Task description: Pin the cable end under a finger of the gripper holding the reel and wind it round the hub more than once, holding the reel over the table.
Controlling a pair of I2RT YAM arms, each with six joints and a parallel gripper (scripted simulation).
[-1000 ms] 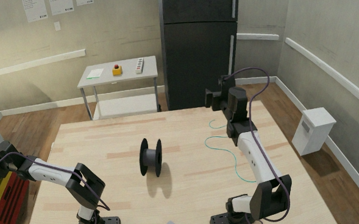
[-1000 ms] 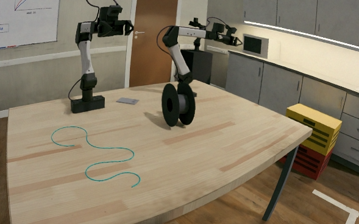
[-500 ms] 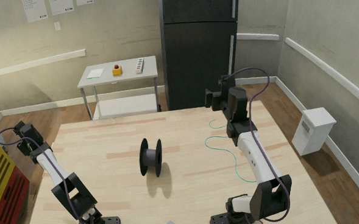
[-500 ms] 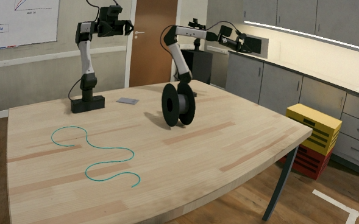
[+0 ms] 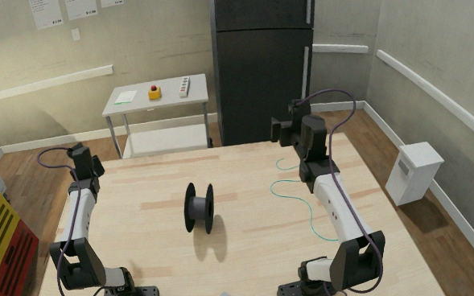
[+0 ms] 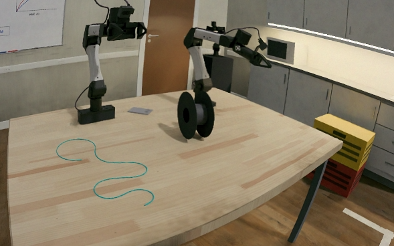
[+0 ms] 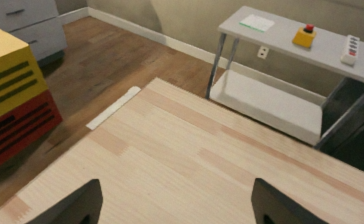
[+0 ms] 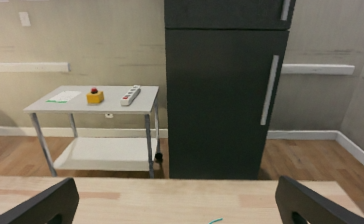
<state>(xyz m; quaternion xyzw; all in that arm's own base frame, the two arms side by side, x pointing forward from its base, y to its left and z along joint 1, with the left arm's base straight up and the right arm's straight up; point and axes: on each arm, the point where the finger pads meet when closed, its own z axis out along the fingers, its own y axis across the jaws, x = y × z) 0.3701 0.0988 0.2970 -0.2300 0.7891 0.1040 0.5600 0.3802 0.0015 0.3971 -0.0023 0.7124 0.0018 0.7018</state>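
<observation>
The black reel (image 5: 199,208) (image 6: 201,114) stands on its flange rims on the table, axle level, with a bare grey hub. The thin teal cable (image 5: 311,219) (image 6: 122,162) lies in loose S-bends on the table, away from the reel, on the right arm's side; a bit of the cable (image 8: 216,220) shows in the right wrist view. My left gripper (image 5: 99,166) (image 6: 266,65) (image 7: 177,188) is open and empty, high above the table, off to one side of the reel. My right gripper (image 5: 282,129) (image 6: 140,31) (image 8: 177,187) is open and empty, high above the cable's area. The right arm hides part of the cable in the top view.
A small grey plate (image 6: 140,110) lies flat on the wooden table (image 5: 150,233) (image 6: 245,214) between the arm bases. Yellow and red crates (image 5: 6,237) (image 6: 344,142) stand on the floor beside the table. A white cart (image 5: 162,94) and black fridge (image 5: 261,80) stand beyond its far edge.
</observation>
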